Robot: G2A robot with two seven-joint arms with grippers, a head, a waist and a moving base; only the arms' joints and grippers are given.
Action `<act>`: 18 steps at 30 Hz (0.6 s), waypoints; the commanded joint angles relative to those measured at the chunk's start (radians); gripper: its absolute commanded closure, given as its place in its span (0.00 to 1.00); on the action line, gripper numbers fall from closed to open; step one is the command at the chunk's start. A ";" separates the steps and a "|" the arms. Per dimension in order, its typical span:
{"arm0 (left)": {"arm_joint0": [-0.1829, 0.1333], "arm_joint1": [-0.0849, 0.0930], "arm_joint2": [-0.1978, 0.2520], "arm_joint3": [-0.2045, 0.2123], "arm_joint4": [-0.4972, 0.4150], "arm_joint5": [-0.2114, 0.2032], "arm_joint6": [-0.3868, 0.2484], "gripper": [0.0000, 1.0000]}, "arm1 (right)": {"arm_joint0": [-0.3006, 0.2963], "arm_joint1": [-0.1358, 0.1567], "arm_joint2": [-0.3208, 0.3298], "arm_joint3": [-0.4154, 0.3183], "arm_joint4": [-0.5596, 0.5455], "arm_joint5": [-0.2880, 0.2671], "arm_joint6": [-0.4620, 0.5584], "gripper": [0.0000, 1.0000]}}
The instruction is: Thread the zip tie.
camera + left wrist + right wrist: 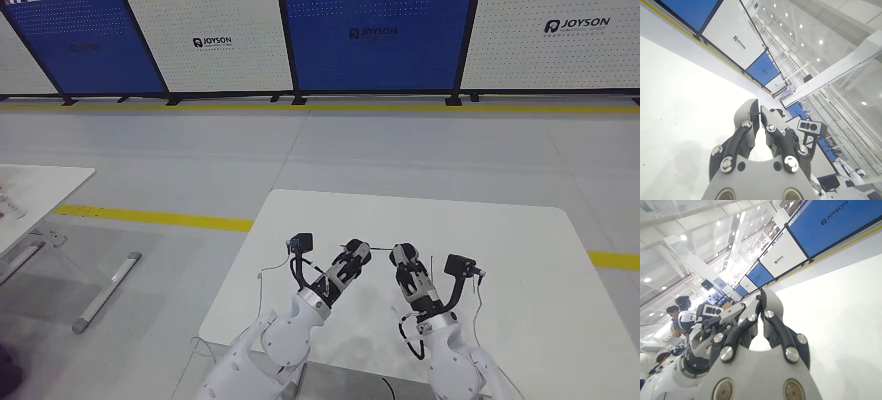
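Over the table (520, 260), top view: the left claw (352, 256) and right claw (403, 258) are raised near mid-table, tips facing each other and close together. A thin dark line, the tie (380, 246), bridges the gap between them. It looks straight and level and is held clear of the table. No loop is visible.

Left wrist view: the left claw (759, 108) is all but closed, with a hairline gap at the tips. A fine dark strip of tie (754, 113) crosses between the pads, pinched there. The strip is very slim and probably bends easily. I cannot tell which end this is.

Right wrist view: the right claw (761, 294) is closed, pads meeting. A small dark nub (758, 297) pokes out at the tips, likely the tie's other end. It is too small to tell whether it is the head or the tail.

Progress, as a judgement: pick-up is done, with each claw gripping one end. The threading itself looks unfinished, since the tie runs as a straight span and is not closed into a ring. What is left is to curl it round, line the tail up with the head slot and push it through. With a strip this thin, alignment is the hard part.
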 commanded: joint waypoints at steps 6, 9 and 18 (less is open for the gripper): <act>0.000 -0.001 0.003 0.001 -0.002 0.002 0.006 0.80 | -0.001 0.000 0.000 0.002 -0.002 -0.005 0.000 1.00; 0.000 -0.001 0.004 0.002 -0.001 0.003 0.008 1.00 | -0.002 0.000 0.001 0.002 -0.002 -0.006 -0.001 1.00; -0.001 -0.002 0.005 0.002 0.001 0.006 0.007 1.00 | -0.002 0.000 0.004 0.001 0.000 -0.007 -0.003 1.00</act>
